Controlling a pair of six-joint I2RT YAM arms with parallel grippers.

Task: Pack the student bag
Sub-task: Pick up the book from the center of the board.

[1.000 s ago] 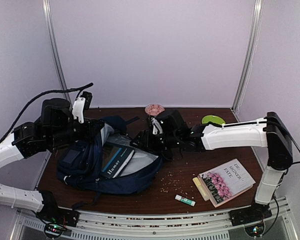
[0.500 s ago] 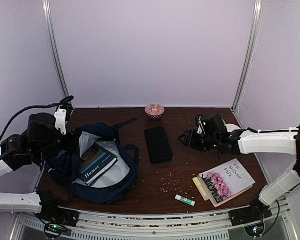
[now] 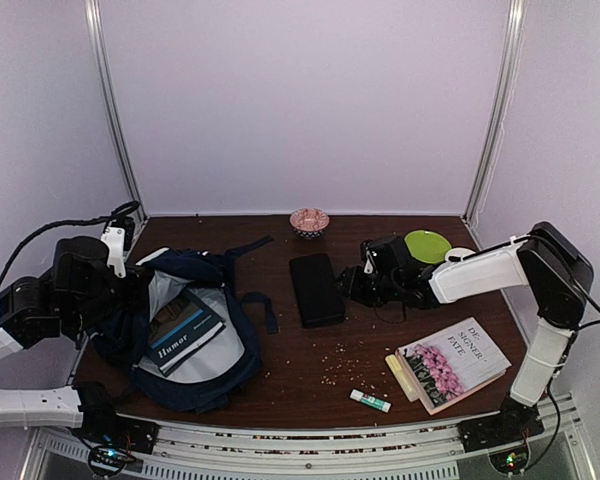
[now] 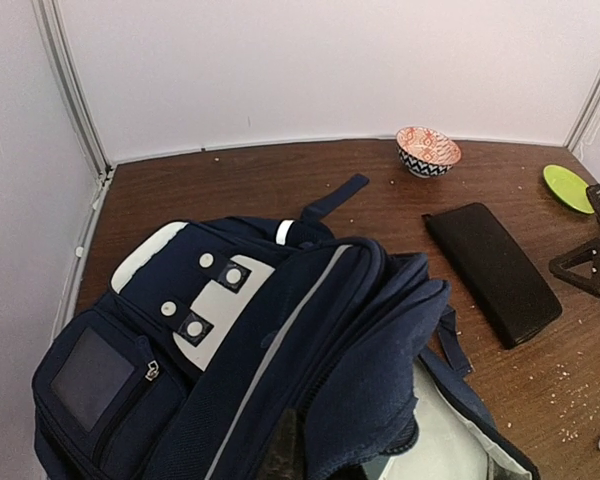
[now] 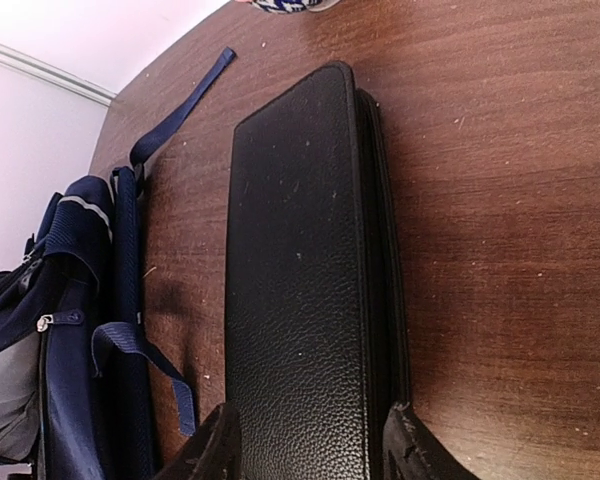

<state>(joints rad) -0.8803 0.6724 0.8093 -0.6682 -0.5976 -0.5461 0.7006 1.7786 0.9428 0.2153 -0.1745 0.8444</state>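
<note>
The student bag lies open at the left of the table, navy with pale grey lining, and a blue book titled "Humor" is inside. My left gripper is shut on the bag's upper flap and holds it up; only one dark finger shows. A black leather case lies flat in the middle of the table. My right gripper is open, with its fingers on either side of the case's near end.
A pink patterned bowl stands at the back and a green plate at the back right. A flower-cover book, a pale eraser and a glue stick lie at the front right. Crumbs are scattered on the table.
The black case went from beside the bag to flat on the table. My right gripper drew back, then returned to straddle it. My left arm pulled the bag left.
</note>
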